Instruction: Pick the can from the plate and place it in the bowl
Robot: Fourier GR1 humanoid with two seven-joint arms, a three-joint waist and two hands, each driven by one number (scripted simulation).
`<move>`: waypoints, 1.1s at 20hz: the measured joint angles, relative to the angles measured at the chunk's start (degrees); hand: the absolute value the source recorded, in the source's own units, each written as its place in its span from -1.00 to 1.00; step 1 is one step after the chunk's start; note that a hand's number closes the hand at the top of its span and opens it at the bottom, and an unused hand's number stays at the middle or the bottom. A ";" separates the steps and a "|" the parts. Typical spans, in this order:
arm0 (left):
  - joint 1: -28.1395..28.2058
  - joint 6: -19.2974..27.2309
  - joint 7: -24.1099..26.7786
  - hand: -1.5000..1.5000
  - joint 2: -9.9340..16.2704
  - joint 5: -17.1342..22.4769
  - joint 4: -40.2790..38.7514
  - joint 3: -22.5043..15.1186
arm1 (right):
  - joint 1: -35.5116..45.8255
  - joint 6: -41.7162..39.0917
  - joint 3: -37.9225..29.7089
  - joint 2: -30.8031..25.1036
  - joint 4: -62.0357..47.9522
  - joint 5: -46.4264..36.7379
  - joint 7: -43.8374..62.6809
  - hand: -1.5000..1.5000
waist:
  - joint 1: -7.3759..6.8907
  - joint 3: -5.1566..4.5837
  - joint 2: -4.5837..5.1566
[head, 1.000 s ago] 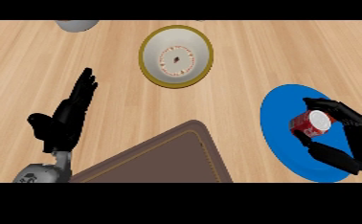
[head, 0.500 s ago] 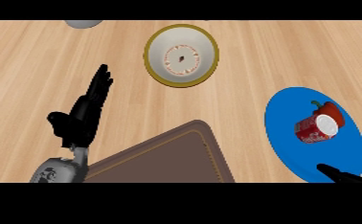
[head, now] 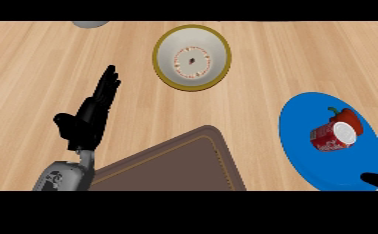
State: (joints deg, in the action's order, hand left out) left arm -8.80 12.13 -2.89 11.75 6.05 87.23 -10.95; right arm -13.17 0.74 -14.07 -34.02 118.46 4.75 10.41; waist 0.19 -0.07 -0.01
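A red can (head: 332, 137) with a white end stands upright on the blue plate (head: 303, 148) at the right. The white bowl (head: 192, 58) with a yellow rim and a small brown speck inside sits at the top centre. My left hand (head: 88, 115) rests open at the left, fingers straight and pointing up, well away from both. Only a black tip of my right hand (head: 370, 178) shows at the lower right edge, below the can and not touching it.
A red pepper (head: 344, 116) lies on the plate just behind the can. A brown board (head: 170, 165) fills the lower middle. A grey object (head: 90, 24) peeks in at the top left. Bare wooden counter lies between plate and bowl.
My right hand, which was round the can a second ago, has pulled back down to the lower right edge. The can stays on the plate. The left hand holds its pose.
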 measured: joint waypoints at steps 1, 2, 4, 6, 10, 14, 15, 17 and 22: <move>0.18 -0.01 -0.39 0.00 -0.30 -0.07 0.49 -0.32 | 0.89 -0.79 0.15 -0.98 -0.66 0.06 2.22 -1.00 | -0.16 0.00 0.01; 0.58 -0.06 -0.44 0.00 -0.37 -0.20 1.07 -0.46 | 1.26 -1.65 0.46 -1.67 -1.10 0.01 4.07 -1.00 | -0.26 0.00 0.01; -0.07 -0.49 -1.11 0.00 0.16 -0.11 1.14 0.31 | 2.27 -3.02 2.05 -2.60 -1.59 -0.49 8.04 -1.00 | -0.40 0.02 0.05; 0.02 -0.91 -1.00 0.00 -0.01 -0.20 1.00 0.39 | 3.59 -4.93 2.95 -3.82 -2.34 -0.43 11.63 -1.00 | -0.43 0.03 0.06; 0.30 -1.29 -1.42 0.00 -0.44 -0.63 1.33 0.91 | 3.57 -8.90 3.42 -4.26 -4.23 -1.05 14.37 -1.00 | -0.25 0.05 0.02; 0.02 -2.37 -0.03 0.00 -1.18 -1.20 -0.55 2.19 | 3.59 -11.63 4.27 -1.52 -8.24 -4.21 11.28 -1.00 | -0.13 0.07 0.02; 0.16 -2.38 0.25 0.00 -1.40 -1.42 -0.70 2.44 | 2.46 -11.81 4.56 -0.27 -7.97 -5.03 10.24 -1.00 | -0.07 0.06 0.00; -0.23 -2.45 -0.62 0.00 -1.92 -2.04 -0.39 2.72 | 1.48 -13.58 3.48 0.92 -8.42 -5.45 8.60 -1.00 | -0.01 0.08 -0.01; 0.01 -2.99 -1.30 0.00 -2.56 -3.27 0.46 3.36 | 1.39 -17.29 0.04 3.09 -9.23 -3.47 6.39 -1.00 | 0.05 0.09 -0.03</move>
State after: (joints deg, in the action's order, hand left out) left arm -8.79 9.14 -4.19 9.19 2.78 87.69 -7.59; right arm -11.78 -16.55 -14.03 -30.93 109.23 1.28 16.80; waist 0.24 0.01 -0.04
